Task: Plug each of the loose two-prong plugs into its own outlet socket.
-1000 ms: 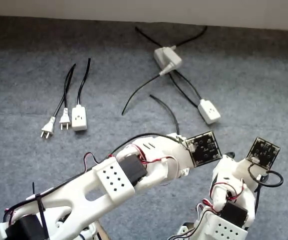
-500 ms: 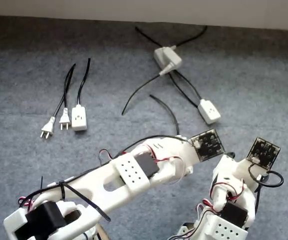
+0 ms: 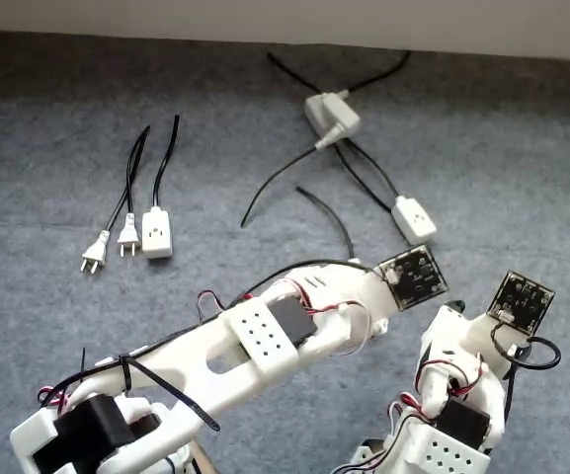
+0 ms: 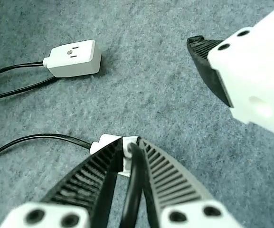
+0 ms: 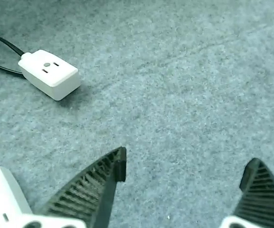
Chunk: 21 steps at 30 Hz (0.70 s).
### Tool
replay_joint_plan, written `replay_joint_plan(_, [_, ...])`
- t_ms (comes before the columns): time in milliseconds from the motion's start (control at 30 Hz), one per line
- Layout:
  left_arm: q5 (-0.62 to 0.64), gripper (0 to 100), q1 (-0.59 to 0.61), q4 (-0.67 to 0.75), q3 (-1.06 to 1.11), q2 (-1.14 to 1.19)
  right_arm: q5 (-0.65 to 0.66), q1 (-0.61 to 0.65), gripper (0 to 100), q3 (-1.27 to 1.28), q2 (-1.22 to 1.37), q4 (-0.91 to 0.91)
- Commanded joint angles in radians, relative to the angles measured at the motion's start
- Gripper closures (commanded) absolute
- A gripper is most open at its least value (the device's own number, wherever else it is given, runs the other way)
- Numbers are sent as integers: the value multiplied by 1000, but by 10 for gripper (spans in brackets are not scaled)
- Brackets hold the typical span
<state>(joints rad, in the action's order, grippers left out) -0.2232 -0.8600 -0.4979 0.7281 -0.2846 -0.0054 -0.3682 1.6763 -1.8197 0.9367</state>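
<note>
**DESK:** What are we looking at?

**FIELD:** The left gripper (image 4: pixel 129 142), its ribbed jaws pressed together on a small white two-prong plug (image 4: pixel 106 141), hangs over the grey carpeted tabletop (image 3: pixel 522 178), right of centre. The plug's thin black cord (image 3: pixel 329 219) trails away toward the far left. A white block-shaped outlet socket (image 3: pixel 414 219) lies on the carpet just beyond the gripper, apart from it, with its slots facing up. I take that socket to be the target.

**DESK:** And the other arm?

**FIELD:** The right gripper (image 5: pixel 189 161) is spread wide and holds nothing. It sits on the near side of the same socket.

**DESK:** What would make the insertion go well?

**FIELD:** It comes down to alignment. The jaws hide the prongs, so I cannot tell which way they point. The wrist likely needs to turn until both prongs line up with the two slots, then come down square rather than at a slant. The socket looks light and nothing holds it, so a push from the side would probably slide or tip it. The open right gripper is well placed to steady the block first.

**DESK:** What are the risks?

**FIELD:** The plug is gripped close to the fingertips, so hard pressing could twist it in the jaws. The trailing cord may also tug on it.

**DESK:** What else is left?

**FIELD:** Two more white loose plugs (image 3: pixel 110 246) lie at far left beside a second white socket (image 3: pixel 156 231).
</note>
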Motion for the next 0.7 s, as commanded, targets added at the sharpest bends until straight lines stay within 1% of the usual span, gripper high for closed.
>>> replay_joint_plan(0, [9, 995, 10, 20, -42, -2, 12, -8, 630, 30, -12, 4])
replay_joint_plan(300, [5, 995, 1, 44, -30, 82, 12, -8, 630, 30, -12, 4])
replay_joint_plan(533, [5, 995, -2, 43, -30, 84, 12, -8, 630, 30, -12, 4])
replay_joint_plan(667, [5, 995, -2, 9, -30, 82, 12, -8, 630, 30, -12, 4])
